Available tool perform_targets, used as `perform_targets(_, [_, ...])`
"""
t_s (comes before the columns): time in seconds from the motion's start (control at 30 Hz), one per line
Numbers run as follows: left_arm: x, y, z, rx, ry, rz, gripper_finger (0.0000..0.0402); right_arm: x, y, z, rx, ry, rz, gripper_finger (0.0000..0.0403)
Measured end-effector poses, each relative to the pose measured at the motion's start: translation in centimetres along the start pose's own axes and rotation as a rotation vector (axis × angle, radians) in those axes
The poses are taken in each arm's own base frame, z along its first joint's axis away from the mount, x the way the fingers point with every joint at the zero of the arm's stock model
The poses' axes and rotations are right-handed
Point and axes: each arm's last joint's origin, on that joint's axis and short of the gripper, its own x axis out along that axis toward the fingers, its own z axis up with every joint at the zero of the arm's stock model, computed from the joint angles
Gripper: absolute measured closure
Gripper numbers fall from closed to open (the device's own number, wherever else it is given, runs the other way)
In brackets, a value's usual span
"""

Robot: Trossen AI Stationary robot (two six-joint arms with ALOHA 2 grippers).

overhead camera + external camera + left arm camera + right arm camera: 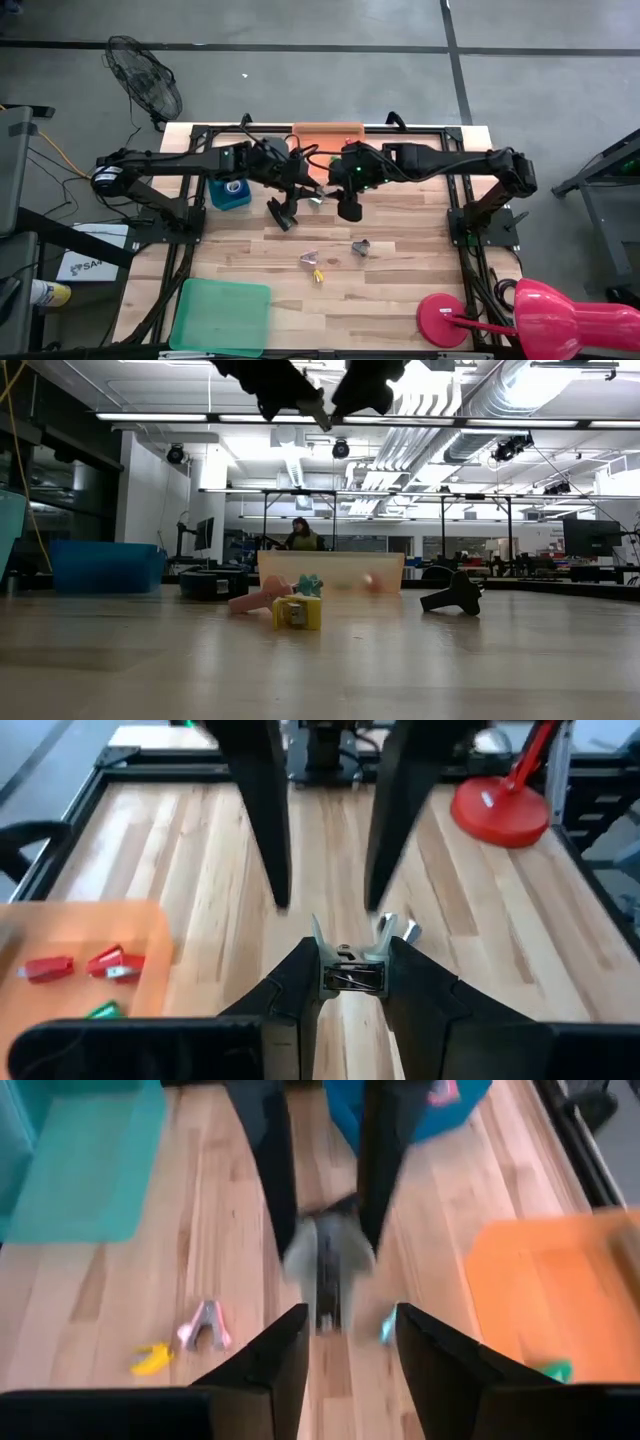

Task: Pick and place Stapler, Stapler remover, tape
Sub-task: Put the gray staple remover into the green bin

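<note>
Orange tray (150, 935) with red staplers

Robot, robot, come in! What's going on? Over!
Left fingers shut on staple remover, high above table. Right fingers open, empty, facing it. Other removers lie on table. Nothing in the way.

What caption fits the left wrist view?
Left gripper clamps a silvery staple remover between the right gripper's fingers, above the wooden table, beside an orange tray.
</note>
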Motion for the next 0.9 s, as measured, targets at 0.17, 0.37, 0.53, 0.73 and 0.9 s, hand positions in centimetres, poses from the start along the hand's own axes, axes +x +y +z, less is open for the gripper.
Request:
perform_targets(0.17, [-0.1, -0.1, -1.0, -0.057, 0.104, 0.001, 0.0318, -1.1, -0.3, -0.9, 0.054, 0.088, -0.022, 0.0259])
perform_targets(0.37, [-0.5, -0.6, -2.9, -0.237, 0.304, -0.112, 0.0318, -1.9, -1.0, -1.8, 0.09, 0.168, -0.06, 0.0257])
perform_targets(0.53, [-1.3, -1.3, -4.5, -0.42, 0.504, -0.234, 0.0318, -1.9, -1.2, -2.0, 0.093, 0.19, -0.082, 0.0257])
perform_targets(0.73, [-2.5, -3.9, -6.1, -0.522, 0.772, -0.354, 0.0318, -2.0, -1.4, -2.0, 0.063, 0.192, -0.127, 0.0257])
perform_targets(0.9, [-3.1, -6.9, -6.8, -0.524, 0.921, -0.367, 0.0318, -1.8, -1.5, -2.1, 0.048, 0.195, -0.155, 0.0258])
